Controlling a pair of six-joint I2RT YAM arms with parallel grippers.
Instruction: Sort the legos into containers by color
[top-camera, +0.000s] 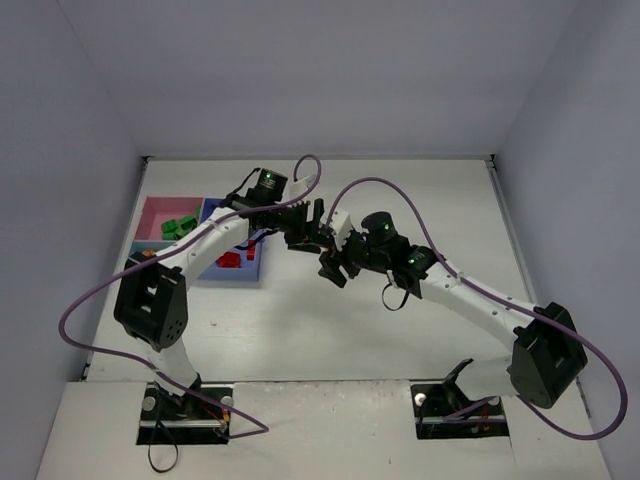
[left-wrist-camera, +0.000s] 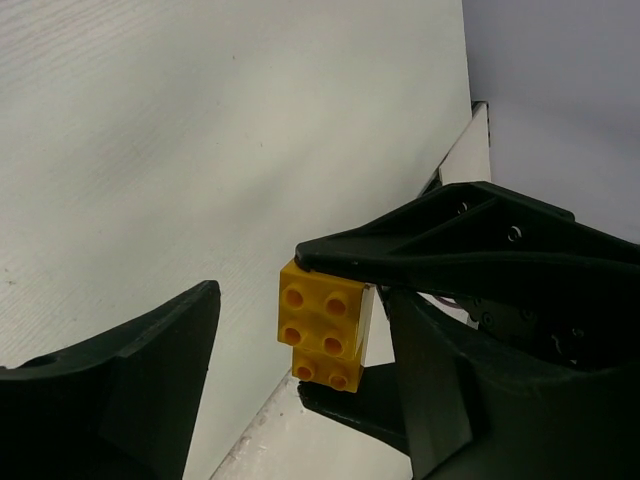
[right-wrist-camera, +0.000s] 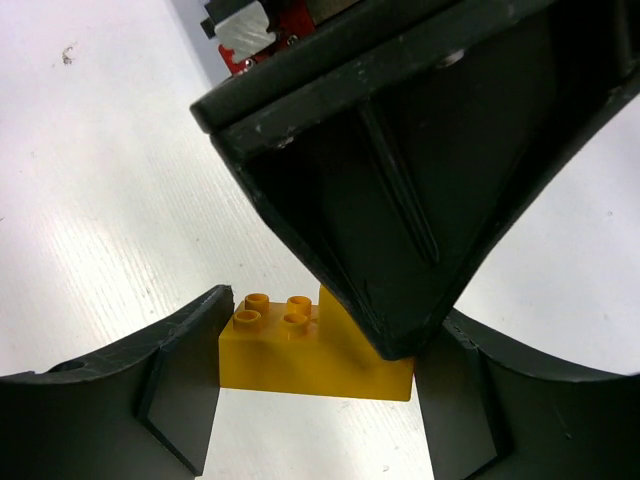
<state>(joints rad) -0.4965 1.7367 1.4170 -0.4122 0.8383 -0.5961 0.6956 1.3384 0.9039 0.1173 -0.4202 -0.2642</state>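
A yellow lego (right-wrist-camera: 300, 362), stepped with studs on top, sits pinched between my right gripper's (right-wrist-camera: 336, 345) two fingers, held above the white table. In the left wrist view the same yellow lego (left-wrist-camera: 323, 335) is clamped from above and below by the right gripper's fingers (left-wrist-camera: 450, 245). My left gripper (left-wrist-camera: 300, 330) is open with a finger on each side of it. One left finger (right-wrist-camera: 400, 170) reaches over the brick. In the top view both grippers meet mid-table, left (top-camera: 308, 226) and right (top-camera: 332, 264); the brick is hidden there.
The joined containers lie at the far left: the pink tray (top-camera: 152, 212) holds green legos (top-camera: 180, 228), the blue tray (top-camera: 240, 276) holds red legos (top-camera: 232, 260), and the small light-blue tray (top-camera: 138, 252) is partly hidden by the left arm. Purple cables loop over both arms.
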